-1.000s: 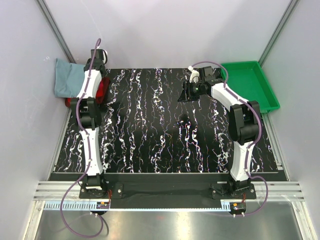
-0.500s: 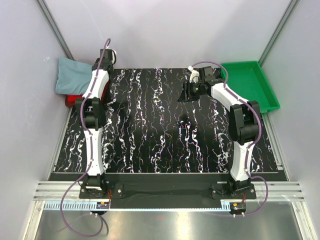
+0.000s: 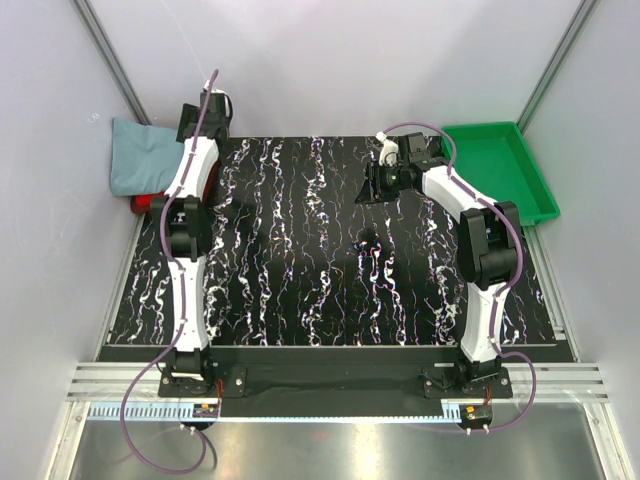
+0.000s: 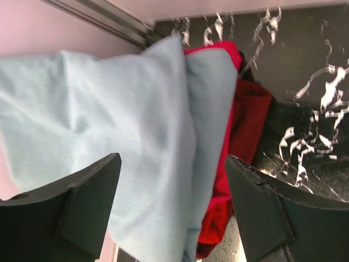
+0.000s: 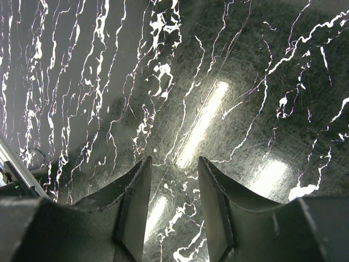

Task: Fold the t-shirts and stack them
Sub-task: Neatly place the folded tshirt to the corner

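Note:
The grey-blue t-shirt (image 3: 140,158) lies folded on a pile at the table's far left edge, against the wall. Under it only red cloth (image 3: 146,204) peeks out. In the left wrist view the grey-blue t-shirt (image 4: 109,109) fills most of the picture, over a magenta-pink t-shirt (image 4: 232,54) and a darker red t-shirt (image 4: 252,112). My left gripper (image 3: 200,118) (image 4: 173,161) hovers above this pile, open wide, holding nothing. Over bare table at the back centre-right, my right gripper (image 3: 370,186) (image 5: 174,161) is open and holds nothing.
A green plastic tray (image 3: 500,170) sits at the back right, beside the table's edge. The black marbled table top (image 3: 320,260) stretches between the arms. Grey walls and metal posts close in the left, back and right sides.
My left gripper has opened and let go of the grey-blue t-shirt, which now rests flatter on the red pile. The right arm has not moved.

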